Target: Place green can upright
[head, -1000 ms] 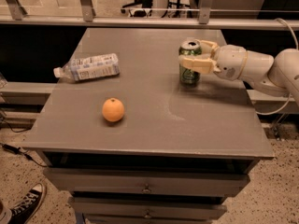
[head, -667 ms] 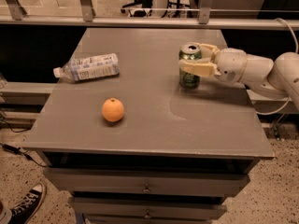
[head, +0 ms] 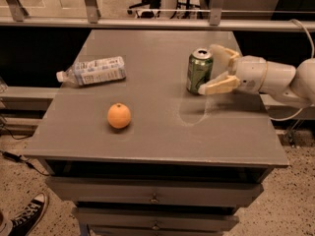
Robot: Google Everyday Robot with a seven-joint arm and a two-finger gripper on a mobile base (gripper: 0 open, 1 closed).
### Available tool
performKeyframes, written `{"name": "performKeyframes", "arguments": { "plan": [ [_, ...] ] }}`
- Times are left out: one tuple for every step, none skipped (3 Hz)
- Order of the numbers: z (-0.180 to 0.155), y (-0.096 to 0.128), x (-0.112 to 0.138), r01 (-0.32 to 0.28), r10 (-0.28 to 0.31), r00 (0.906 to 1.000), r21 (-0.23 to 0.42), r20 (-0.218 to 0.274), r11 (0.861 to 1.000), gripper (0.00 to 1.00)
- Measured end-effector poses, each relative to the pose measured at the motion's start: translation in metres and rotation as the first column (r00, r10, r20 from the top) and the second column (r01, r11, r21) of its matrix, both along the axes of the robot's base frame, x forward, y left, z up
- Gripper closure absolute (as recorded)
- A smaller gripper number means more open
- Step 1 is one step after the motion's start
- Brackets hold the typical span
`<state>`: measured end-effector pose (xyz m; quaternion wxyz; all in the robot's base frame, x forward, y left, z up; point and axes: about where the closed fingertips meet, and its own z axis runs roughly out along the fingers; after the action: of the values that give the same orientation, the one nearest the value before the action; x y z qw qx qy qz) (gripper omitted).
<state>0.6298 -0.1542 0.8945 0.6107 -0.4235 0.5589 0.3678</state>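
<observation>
Camera view: I am reaching in from the right side, and my gripper (head: 210, 70) is hanging just to the right of the green can (head: 199, 70). My two pale fingers (head: 220, 85) are spreading apart, so the hand is open and gripping nothing. One finger is lying behind the can near its upper right edge. The other is pointing at the can's lower right side from the front, its tip just beside the can wall. I cannot tell whether that tip is touching the metal.

The green can is standing upright on the grey table (head: 162, 136), silver top with the pull-tab facing up. It is sitting toward the table's right rear part.

Well to the left of the can, a clear plastic bottle (head: 93, 71) with a white label is lying on its side, its cap pointing away from the can. An orange (head: 119, 115) is resting to the can's front left, apart from both the bottle and the can.

My white arm (head: 275, 77) is stretching away from the can to the right, past the table edge. Below the can, under the table top, drawers (head: 152, 191) are showing their fronts. Far to the lower left of the can, a black shoe (head: 29, 213) is standing on the speckled floor. Behind the can, a metal railing (head: 147, 23) is running along the table's far edge.
</observation>
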Motion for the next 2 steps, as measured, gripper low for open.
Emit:
{"name": "performKeyframes", "arguments": {
  "plan": [
    [0.004, -0.018, -0.005, 0.022, -0.022, 0.9998, -0.066, -0.002, 0.998, 0.00],
    [0.024, -0.063, -0.016, 0.099, -0.102, 0.9947, -0.165, -0.009, 0.981, 0.00]
  ]
}}
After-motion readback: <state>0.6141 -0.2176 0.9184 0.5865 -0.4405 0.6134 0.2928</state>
